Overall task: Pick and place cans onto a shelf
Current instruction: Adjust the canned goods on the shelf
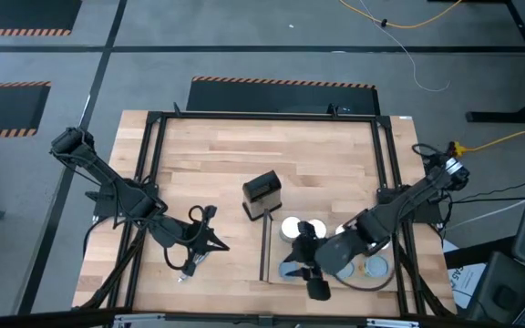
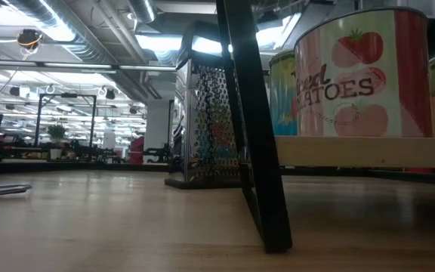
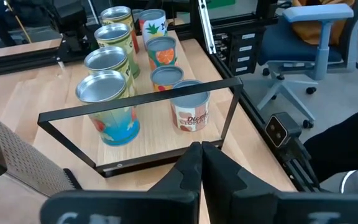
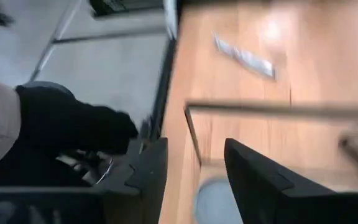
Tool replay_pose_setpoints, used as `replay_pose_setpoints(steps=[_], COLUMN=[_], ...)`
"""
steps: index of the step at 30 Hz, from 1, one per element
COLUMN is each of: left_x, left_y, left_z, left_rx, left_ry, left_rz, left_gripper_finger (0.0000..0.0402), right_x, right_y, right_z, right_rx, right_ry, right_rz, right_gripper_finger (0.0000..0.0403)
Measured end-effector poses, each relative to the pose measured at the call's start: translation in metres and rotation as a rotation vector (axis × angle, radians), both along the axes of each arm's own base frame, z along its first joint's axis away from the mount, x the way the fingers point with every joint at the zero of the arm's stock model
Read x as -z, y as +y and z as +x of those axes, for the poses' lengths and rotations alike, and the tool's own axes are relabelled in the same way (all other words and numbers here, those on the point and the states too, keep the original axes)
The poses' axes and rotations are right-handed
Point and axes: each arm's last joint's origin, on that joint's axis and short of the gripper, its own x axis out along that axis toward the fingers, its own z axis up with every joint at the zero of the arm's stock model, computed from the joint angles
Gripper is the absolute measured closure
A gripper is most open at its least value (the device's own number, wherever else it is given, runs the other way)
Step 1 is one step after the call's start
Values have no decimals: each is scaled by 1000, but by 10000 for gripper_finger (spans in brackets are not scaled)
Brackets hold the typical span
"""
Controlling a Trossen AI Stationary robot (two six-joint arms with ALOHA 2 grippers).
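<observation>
Several cans stand upright on the pale wood shelf [image 1: 335, 273] at the table's near right, among them a white-topped can [image 1: 292, 226] and a silver-blue-topped one [image 1: 373, 267]. In the left wrist view the cans stand in rows [image 3: 107, 102] behind a thin black frame [image 3: 135, 102]. The low view shows a tomato can [image 2: 361, 75] on the shelf board [image 2: 368, 151]. My right gripper [image 1: 299, 266] is open over the shelf's left part. A can top [image 4: 213, 200] shows below, between its fingers; no touch shows. My left gripper [image 1: 219, 244] is shut and empty, left of the shelf.
A black box grater [image 1: 262, 196] stands just beyond the shelf's far left corner. A thin silver tool [image 1: 186, 270] lies on the table by my left gripper. A black bar [image 1: 264, 248] runs along the shelf's left side. Black frame rails [image 1: 144, 182] edge the table.
</observation>
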Motion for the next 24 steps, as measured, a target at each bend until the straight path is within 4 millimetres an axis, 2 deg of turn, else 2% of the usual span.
replay_pose_setpoints(steps=[7, 11, 18, 24], left_x=[0, 0, 0, 1], left_y=[-1, -1, -1, -1], left_z=[0, 0, 0, 0], left_rx=[25, 28, 29, 30], left_ry=[6, 7, 8, 9], left_rz=[-8, -5, 1, 2], left_gripper_finger=[394, 394, 400, 395], right_x=[32, 48, 65, 71], right_y=[9, 13, 15, 11], right_z=[7, 9, 13, 13], right_rx=[185, 285, 393, 463], right_ry=[365, 509, 608, 646], right_rz=[171, 259, 295, 286], right_gripper_finger=[241, 241, 241, 241])
